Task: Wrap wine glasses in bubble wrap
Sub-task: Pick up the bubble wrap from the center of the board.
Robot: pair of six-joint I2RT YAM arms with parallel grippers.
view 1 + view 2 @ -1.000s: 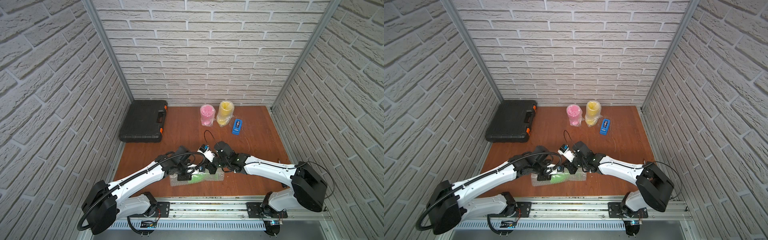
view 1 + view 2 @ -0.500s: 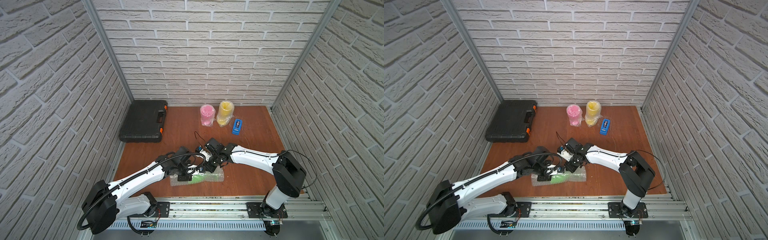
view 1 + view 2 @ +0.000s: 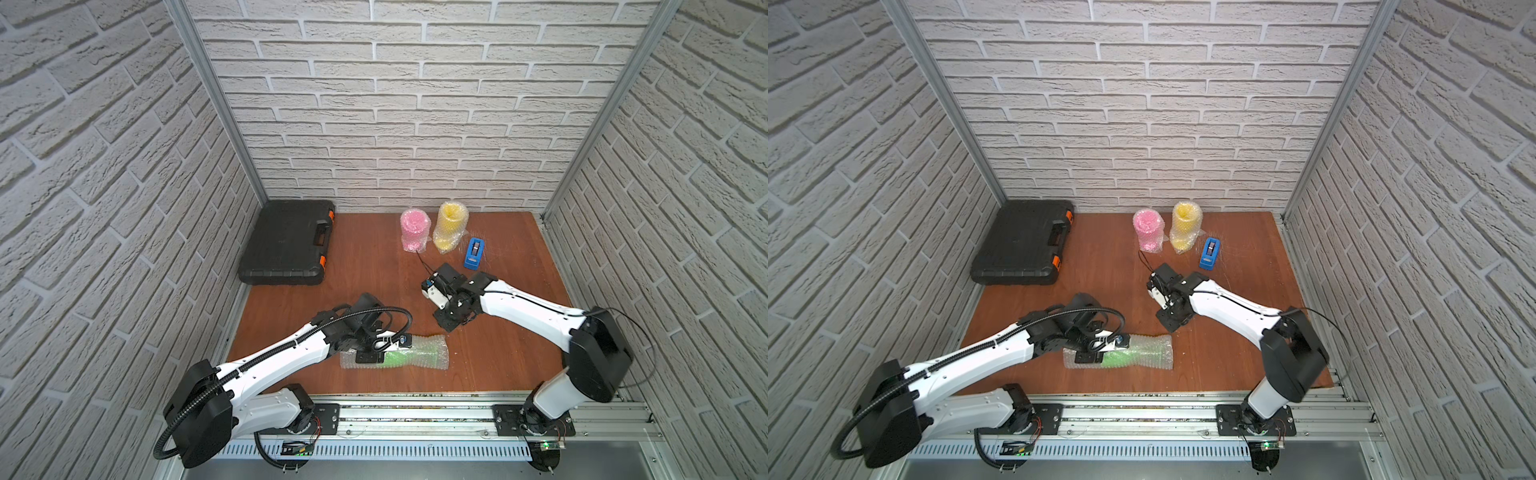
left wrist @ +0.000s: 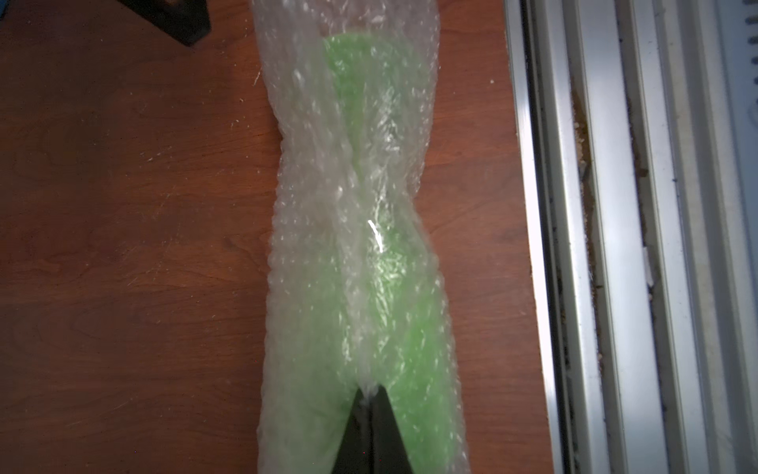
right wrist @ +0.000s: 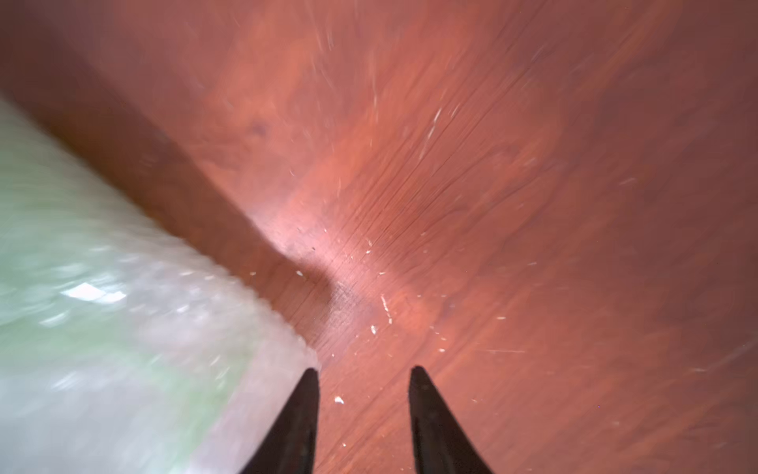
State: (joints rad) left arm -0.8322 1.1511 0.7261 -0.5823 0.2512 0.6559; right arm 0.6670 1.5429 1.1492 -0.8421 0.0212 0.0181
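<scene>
Down in the lower centre of both top views, the lime green goblet [image 3: 401, 358] lies on its side on the tabletop [image 3: 498, 353]. It is rolled inside a tube of bubble wrap [image 3: 432, 353] that runs left to right near the front edge. The tube pinches in at the middle, and the green shows through the plastic on either side of that waist in the left wrist view.

The left pincer [image 4: 370, 392] sits on the left half of the roll. Its jaws are pressed together on a fold of the bubble wrap where the seam runs into the tips.

The right pincer [image 5: 363, 369] hangs over bare wood just up and right of the roll's right end. It is narrowly open, with nothing between its fingers [image 5: 305, 410]. The right wrist view is blurred, but the corner of the wrap shows just beside one finger.

In the upper centre of the tabletop, near the back wall, the pink goblet [image 3: 414, 232] and the yellow goblet [image 3: 449, 226] stand upright side by side, each in its own bubble wrap. A blue tape dispenser [image 3: 473, 252] lies just right of the yellow one. A closed black case [image 3: 291, 243] fills the upper left corner of the tabletop.
</scene>
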